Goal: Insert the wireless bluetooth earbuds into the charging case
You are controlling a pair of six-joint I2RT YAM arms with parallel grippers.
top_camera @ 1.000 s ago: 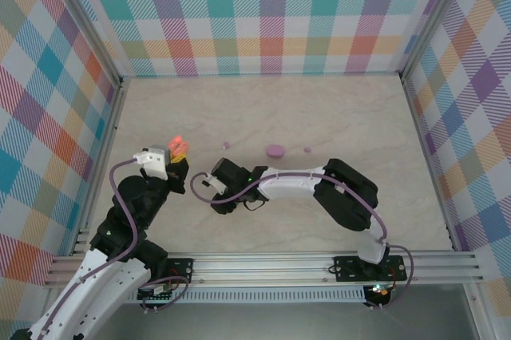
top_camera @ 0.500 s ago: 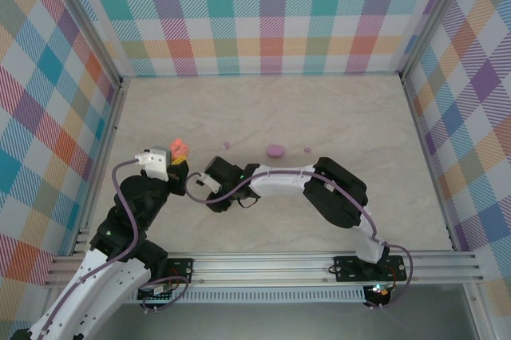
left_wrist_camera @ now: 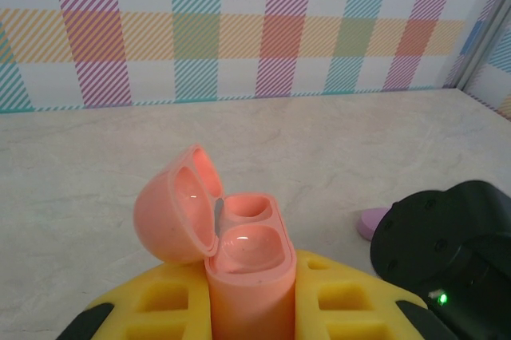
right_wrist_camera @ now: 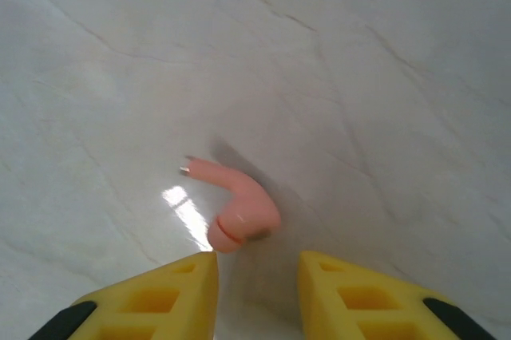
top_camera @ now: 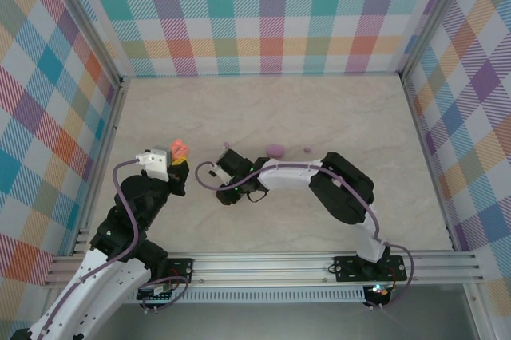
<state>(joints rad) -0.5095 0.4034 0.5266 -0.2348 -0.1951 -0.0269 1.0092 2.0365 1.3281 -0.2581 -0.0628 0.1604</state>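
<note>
Over the last second the right hand [right_wrist_camera: 255, 276] has swung away from the left hand [left_wrist_camera: 251, 308] and toward the far side of the tabletop [right_wrist_camera: 375, 77]. It now hangs with its jaws narrowly parted and empty, and a salmon earbud [right_wrist_camera: 239, 216] lies just ahead of its fingertips, nearer the left one. The left hand has stayed clamped on the orange charging case [left_wrist_camera: 243, 252], lid open and both sockets empty, so the pick looks to be next: the earbud is not yet between the jaws.
</note>
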